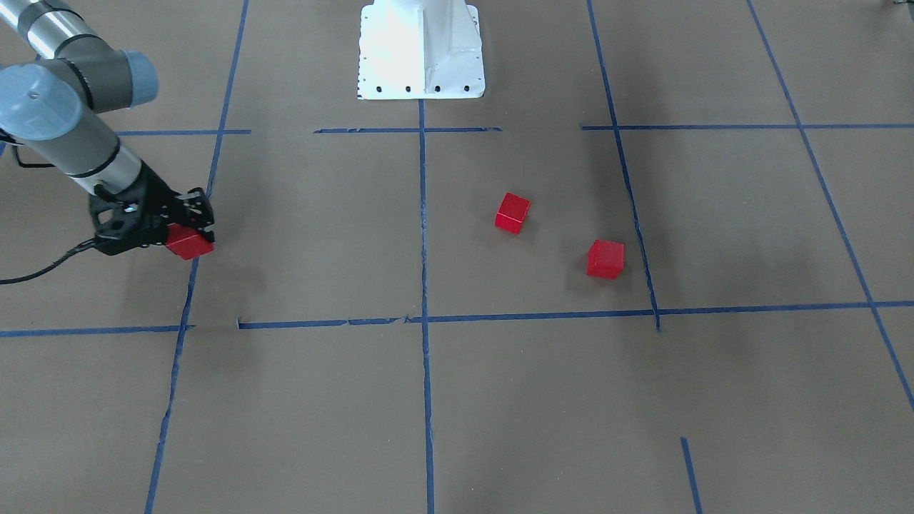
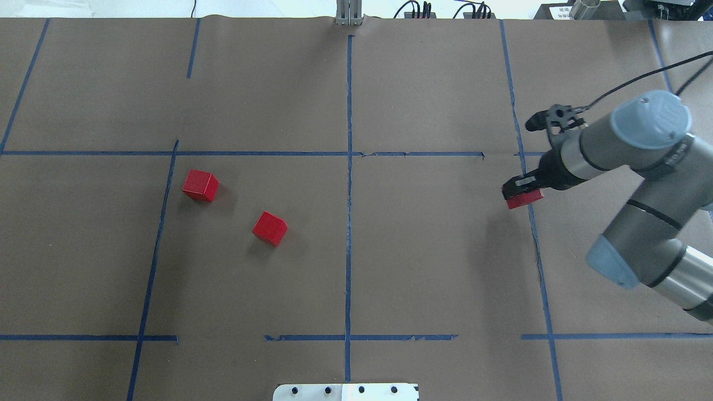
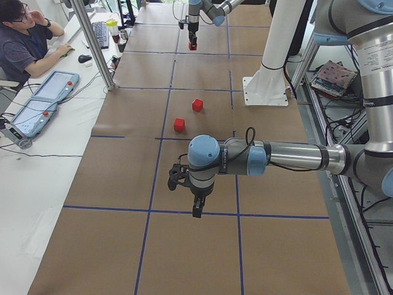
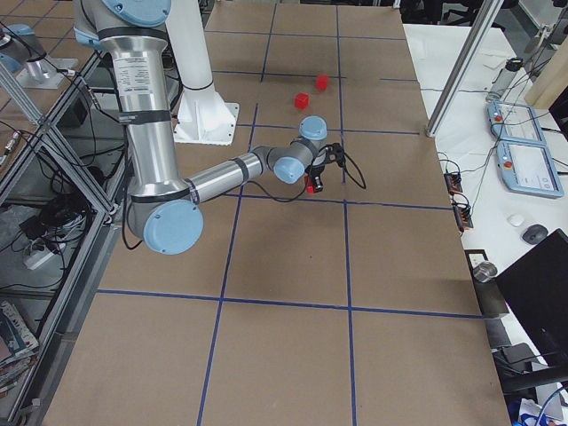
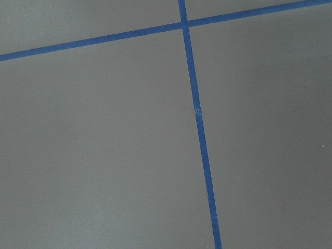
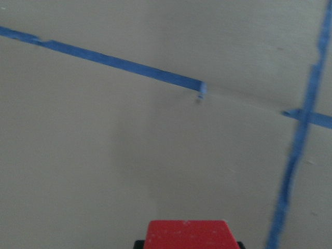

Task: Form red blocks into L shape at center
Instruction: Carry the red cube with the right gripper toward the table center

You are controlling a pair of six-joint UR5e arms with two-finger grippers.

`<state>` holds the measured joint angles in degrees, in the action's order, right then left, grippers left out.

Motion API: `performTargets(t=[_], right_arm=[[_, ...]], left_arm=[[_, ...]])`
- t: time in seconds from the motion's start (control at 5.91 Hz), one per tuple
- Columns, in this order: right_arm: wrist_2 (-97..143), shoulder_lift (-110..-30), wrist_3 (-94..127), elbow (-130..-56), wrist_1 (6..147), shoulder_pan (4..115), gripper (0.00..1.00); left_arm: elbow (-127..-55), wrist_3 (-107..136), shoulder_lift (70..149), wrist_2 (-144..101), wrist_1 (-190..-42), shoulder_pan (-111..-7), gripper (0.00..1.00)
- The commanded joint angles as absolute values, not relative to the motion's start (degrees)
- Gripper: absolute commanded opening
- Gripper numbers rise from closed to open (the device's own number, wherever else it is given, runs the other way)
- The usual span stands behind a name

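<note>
Carrying one cube: the right claw (image 2: 521, 192) is clamped narrow on the held block (image 2: 524, 199). It hangs over the edge tape (image 2: 532, 234) on the right side of the center cell (image 2: 423, 250). Block looks lifted off the surface (image 2: 423, 83), since its shadow falls offset from it, but I can't be certain.

The other 2 red cubes are well apart from the claw, past the split line (image 2: 348, 245), in the cell's other half. The nearer loose block (image 2: 269, 228) is closer to that line. The farther loose block (image 2: 200, 185) sits by the cell's far edge. They don't touch each other and both are turned off-square to the tape.

The left claw (image 3: 196, 208) shows only in the side view, high over the surface and far from all cubes; can't tell if it's wide or narrow.

Doing this step well, imo:
- Travel inward from the claw's spot toward the split line and keep height so the cube doesn't drag on the paper.
- Square the cube's faces to the tape before lowering, since it anchors the L.
- Set it flat near the cell's middle w/ room beside it for 2 more, flush.
- Release only once it's seated, then lift straight up so the tips don't nudge it.
</note>
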<state>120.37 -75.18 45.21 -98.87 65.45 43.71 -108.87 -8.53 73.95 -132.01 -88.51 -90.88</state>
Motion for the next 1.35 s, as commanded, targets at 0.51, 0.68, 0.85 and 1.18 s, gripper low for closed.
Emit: performTargets(t=[0.51, 0.68, 0.85, 1.18], right_arm=[[104.1, -42.2, 73.7, -82.3, 84.2, 25.5, 0.21], [103.8, -40.4, 74.4, -79.7, 84.2, 24.8, 0.23], [103.8, -40.7, 74.6, -79.7, 84.8, 24.7, 0.26], [104.0, -40.8, 74.6, -80.2, 87.2, 24.7, 0.28]], left_arm=[[-108.9, -8.5, 73.9, -132.0, -88.5, -90.9, 1.00], [-108.8, -8.5, 73.9, -132.0, -88.5, -90.9, 1.00], [-108.8, -8.5, 73.9, -132.0, -88.5, -90.9, 1.00], [-108.8, -8.5, 73.9, -132.0, -88.4, -90.9, 1.00]])
